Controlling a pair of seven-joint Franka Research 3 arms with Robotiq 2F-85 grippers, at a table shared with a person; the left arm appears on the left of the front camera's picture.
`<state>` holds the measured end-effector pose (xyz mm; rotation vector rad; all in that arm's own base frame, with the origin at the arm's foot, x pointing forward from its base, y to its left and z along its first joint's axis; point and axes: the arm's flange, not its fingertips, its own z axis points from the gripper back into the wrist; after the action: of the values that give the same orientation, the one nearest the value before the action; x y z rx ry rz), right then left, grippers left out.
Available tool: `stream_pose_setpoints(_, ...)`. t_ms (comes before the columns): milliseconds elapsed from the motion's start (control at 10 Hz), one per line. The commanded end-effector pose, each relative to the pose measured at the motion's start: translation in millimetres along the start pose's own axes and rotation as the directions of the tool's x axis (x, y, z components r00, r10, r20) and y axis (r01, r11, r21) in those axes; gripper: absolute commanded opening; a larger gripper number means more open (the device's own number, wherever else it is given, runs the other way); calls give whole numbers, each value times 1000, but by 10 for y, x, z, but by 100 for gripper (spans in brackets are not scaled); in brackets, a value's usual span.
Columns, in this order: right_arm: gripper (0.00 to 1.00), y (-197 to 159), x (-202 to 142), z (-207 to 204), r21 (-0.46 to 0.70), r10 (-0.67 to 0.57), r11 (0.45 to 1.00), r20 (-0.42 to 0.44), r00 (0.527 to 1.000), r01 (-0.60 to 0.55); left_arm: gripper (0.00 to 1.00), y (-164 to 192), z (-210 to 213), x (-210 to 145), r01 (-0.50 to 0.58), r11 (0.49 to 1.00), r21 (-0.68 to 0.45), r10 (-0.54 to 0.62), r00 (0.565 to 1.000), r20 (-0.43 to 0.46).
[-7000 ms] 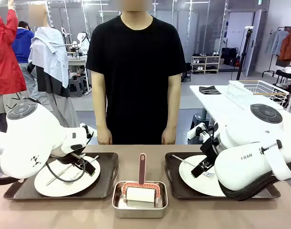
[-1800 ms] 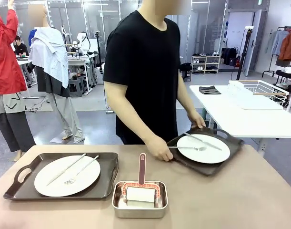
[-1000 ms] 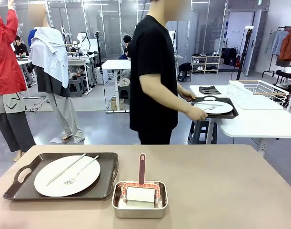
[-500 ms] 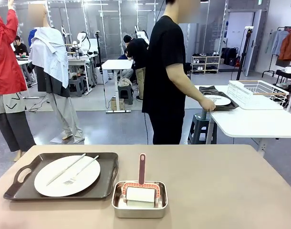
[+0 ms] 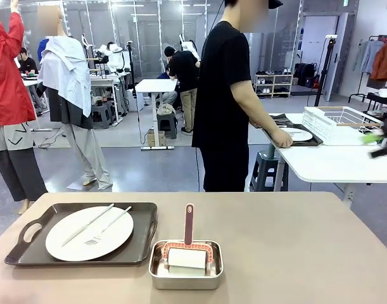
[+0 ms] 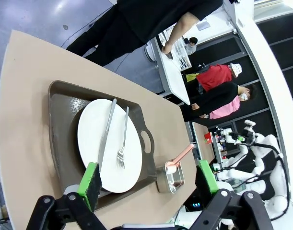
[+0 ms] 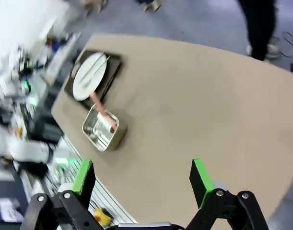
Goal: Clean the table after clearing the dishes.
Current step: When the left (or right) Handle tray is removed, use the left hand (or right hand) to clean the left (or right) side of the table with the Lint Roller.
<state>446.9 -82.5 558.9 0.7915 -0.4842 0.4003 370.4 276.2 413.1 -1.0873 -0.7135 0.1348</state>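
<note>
On the beige table (image 5: 294, 247) a dark brown tray (image 5: 145, 221) at the left holds a white plate (image 5: 111, 244) with a knife (image 5: 87, 225) and fork (image 5: 107, 227). A person's hand (image 5: 283, 140) rests on a second tray with a plate (image 5: 299, 135), on the white side table (image 5: 332, 161). My left gripper (image 6: 148, 177) is open, drawn back out of the front view, empty. My right gripper (image 7: 142, 177) is open and empty, high over the bare table (image 7: 194, 110), far from that tray (image 7: 112, 67). A blurred green and black shape (image 5: 378, 142) shows at the right edge.
A steel tin (image 5: 185, 278) holding a roller with a pink handle (image 5: 189, 225) stands at the front middle; it is also the tin (image 6: 170, 175) and tin (image 7: 102, 127) in the wrist views. A white wire rack (image 5: 342, 120) sits on the side table.
Both arms have pulled back off the trays. The person lifted the right tray off the beige table, carried it right and now has it on the white side table.
</note>
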Motion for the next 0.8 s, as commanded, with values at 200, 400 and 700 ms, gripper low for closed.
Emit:
stream_pose_setpoints(200, 100, 914, 150, -1639, 5, 483, 858, -351, 802, -514, 100, 2, 34, 28, 4, 1000, 0, -4, 1000, -2)
stream_pose_setpoints(400, 100, 1200, 147, -2184, 33, 569, 789, -415, 710, -613, 100, 2, 34, 28, 4, 1000, 0, -4, 1000, -2)
stream_pose_setpoints(700, 100, 1365, 134, -2331, 60, 555, 800, -452, 698, -597, 100, 2, 34, 28, 4, 1000, 0, -4, 1000, -2)
